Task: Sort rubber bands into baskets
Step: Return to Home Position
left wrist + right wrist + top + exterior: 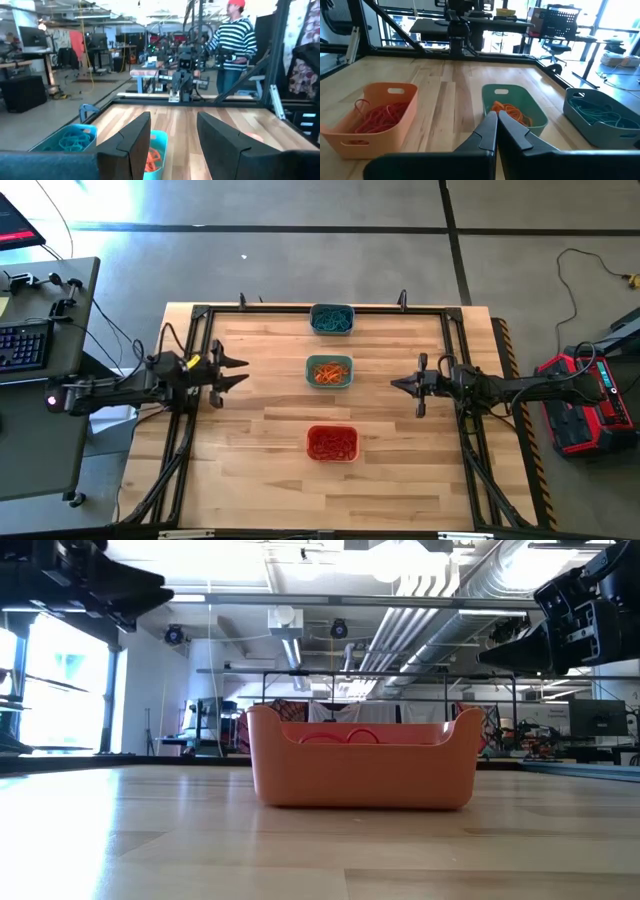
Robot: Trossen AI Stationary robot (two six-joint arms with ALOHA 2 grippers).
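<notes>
baskets (pixel 309 372) lined between spread left claw (pixel 246 371) and clenched empty right claw (pixel 393 383); person (pixel 235 40) beyond

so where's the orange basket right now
In the high view the orange basket is the bottom one in the central column of three, directly below the teal-green basket. In the low view it stands alone in the middle.

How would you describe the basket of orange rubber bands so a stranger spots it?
Three baskets stand in a row on the wooden table. Take the middle basket, teal-green, holding orange bands; the grey-blue basket holds teal bands, the orange basket red bands.
</notes>
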